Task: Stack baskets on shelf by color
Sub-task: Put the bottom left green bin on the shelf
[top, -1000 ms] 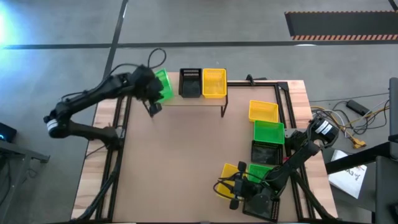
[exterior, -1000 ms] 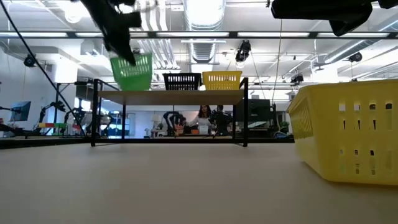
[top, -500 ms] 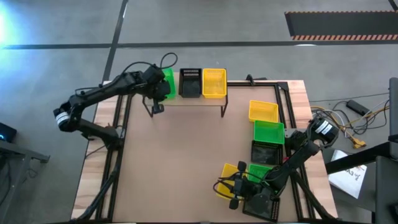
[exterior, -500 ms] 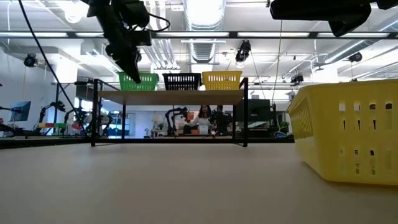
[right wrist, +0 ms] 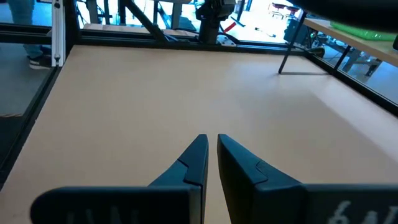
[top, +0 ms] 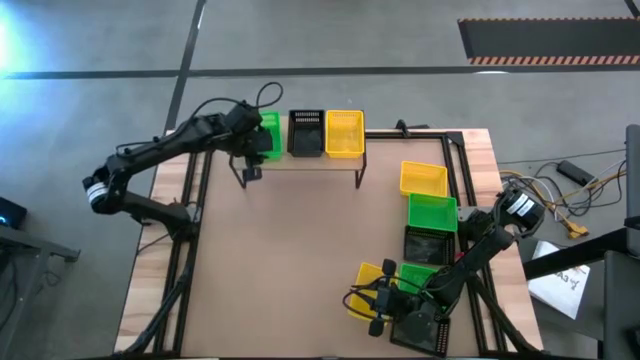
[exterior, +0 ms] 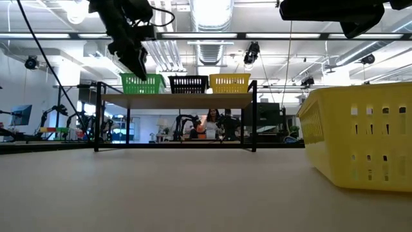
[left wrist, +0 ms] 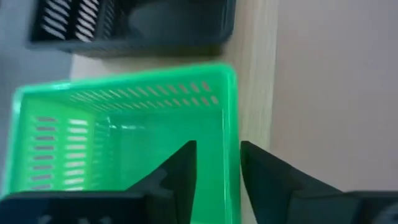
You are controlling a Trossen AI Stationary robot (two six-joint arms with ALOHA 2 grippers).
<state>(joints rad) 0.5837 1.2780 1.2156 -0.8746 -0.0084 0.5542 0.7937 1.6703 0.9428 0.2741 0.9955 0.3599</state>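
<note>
A green basket (top: 266,135) stands level on the left end of the light-wood shelf (top: 300,160), beside a black basket (top: 306,132) and a yellow basket (top: 344,133). My left gripper (left wrist: 217,146) is open at the green basket's near side. One finger is inside the basket and one outside its near wall (left wrist: 230,124). At the table's front right, my right gripper (right wrist: 211,140) is shut, hovering over a yellow basket (top: 372,278). My left gripper comes slanting down from the table's left, its fingers astride the green basket's near wall (left wrist: 230,155). A gap shows between the inner finger (left wrist: 183,168) and the wall. Whether the outer finger (left wrist: 261,174) touches it, I cannot tell.
Along the table's right side lie a yellow basket (top: 423,178), a green one (top: 432,212), a black one (top: 430,243), another green one (top: 418,275) and a black one (top: 425,325) at the front. The tabletop's middle (top: 290,250) is bare. People stand in the room beyond the shelf.
My left gripper has carried the green basket toward the table's far right, from tilted in the air at the shelf's left end down onto the shelf. The basket now stands level next to the black one.
</note>
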